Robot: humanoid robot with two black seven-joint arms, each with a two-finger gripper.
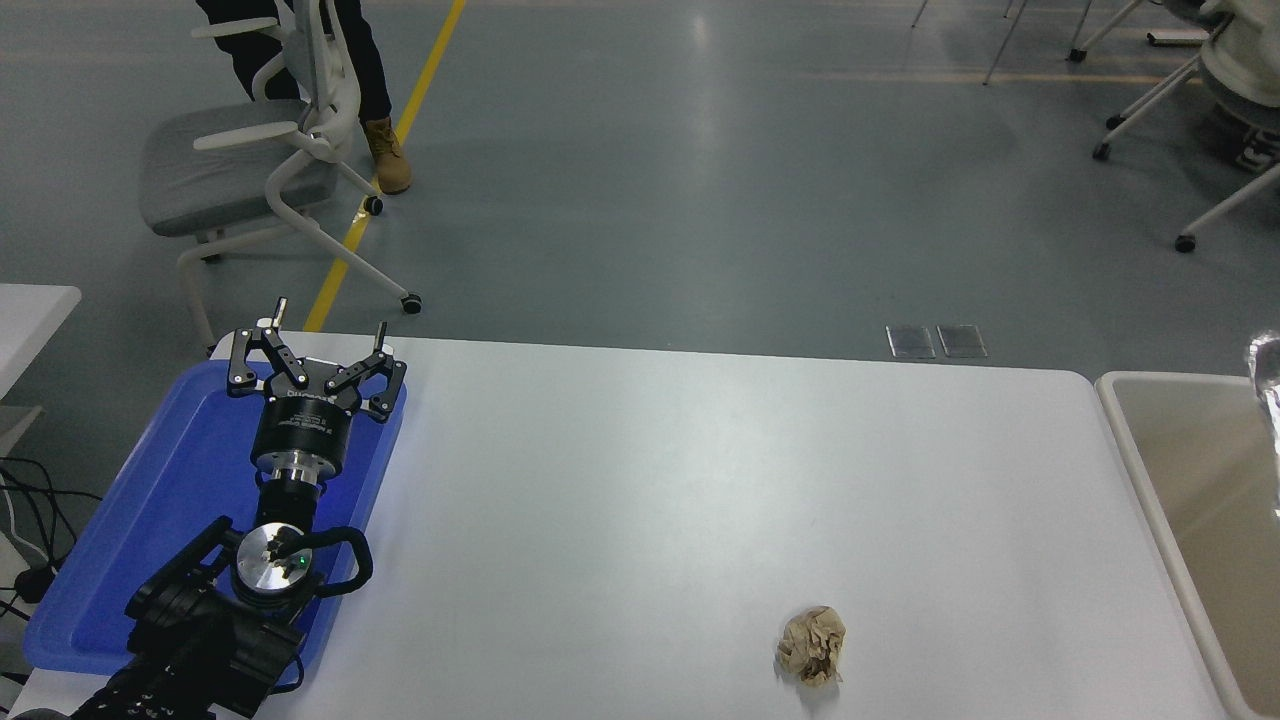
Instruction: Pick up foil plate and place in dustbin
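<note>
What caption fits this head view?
Foil plate barely visible at right edge above dustbin; left gripper parked over blue tray.

The smooth, matt white counter (700, 480) carries a glossy blue plastic tray (150, 520) and a crumpled, rough tan paper ball (811, 644). The crinkled shiny silver aluminium-foil plate (1268, 375) reflects light. The cream-rimmed dustbin (1140, 450) has a matt beige interior.
</note>
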